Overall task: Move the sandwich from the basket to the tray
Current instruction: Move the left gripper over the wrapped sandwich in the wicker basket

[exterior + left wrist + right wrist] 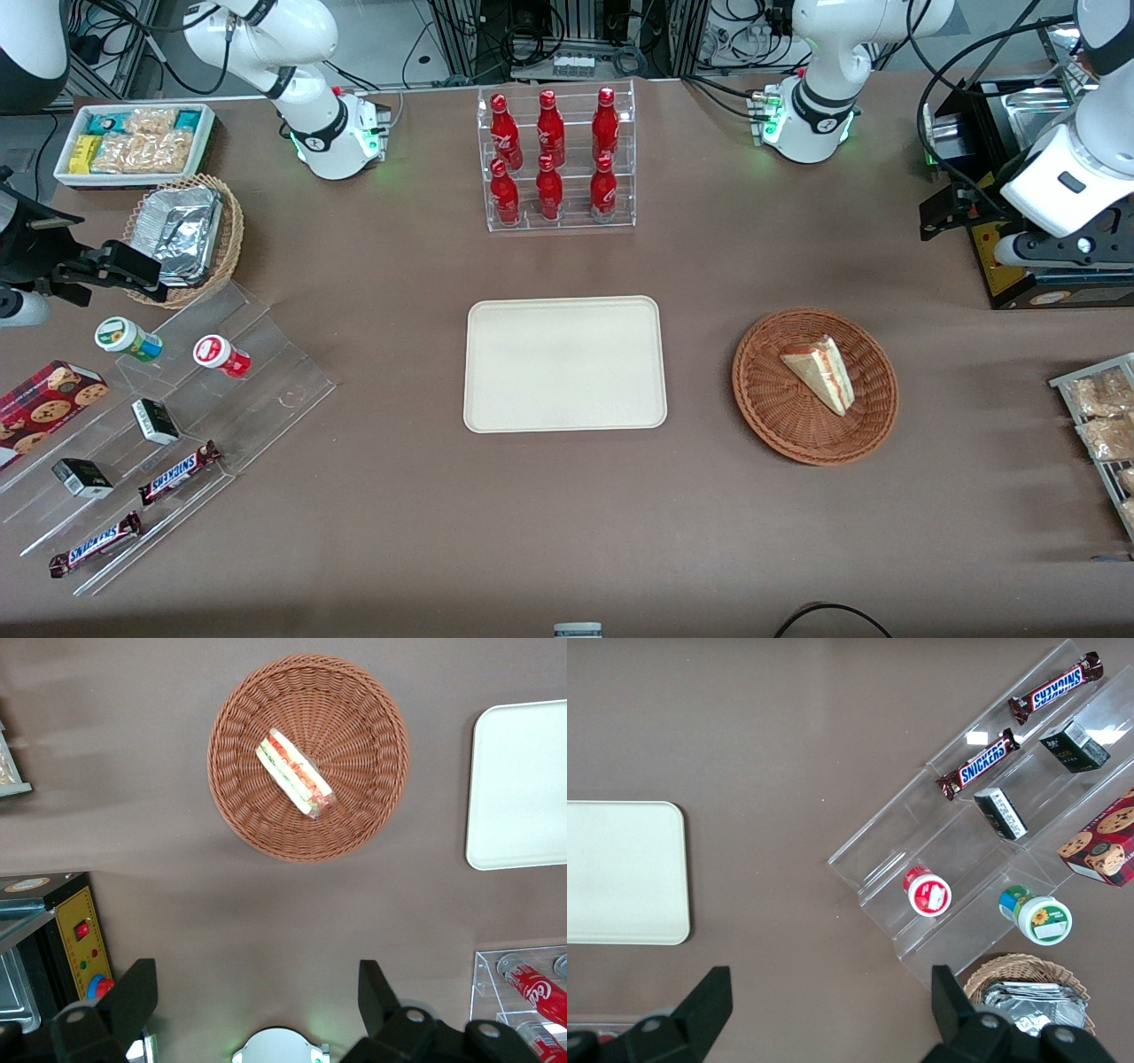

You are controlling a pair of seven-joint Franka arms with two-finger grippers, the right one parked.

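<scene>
Tray bare at frame center, basket lower right of it, sandwich lying inside. Gripper hovers high, far right of frame – jaws wide open, empty. Risk – off-center descent crushes or tips the soft wedge.

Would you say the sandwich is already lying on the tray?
No, the sandwich lies in the basket, the tray is bare, and the open gripper hovers above.

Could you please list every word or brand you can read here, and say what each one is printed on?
"SNICKERS": two candy bars on the acrylic steps.
Partial "Coca-Cola" script: red bottle.
Print on the small dark boxes, cup lids and cookie box: too small to read.
The tool hangs open, farther from the front camera than the basket.
</scene>
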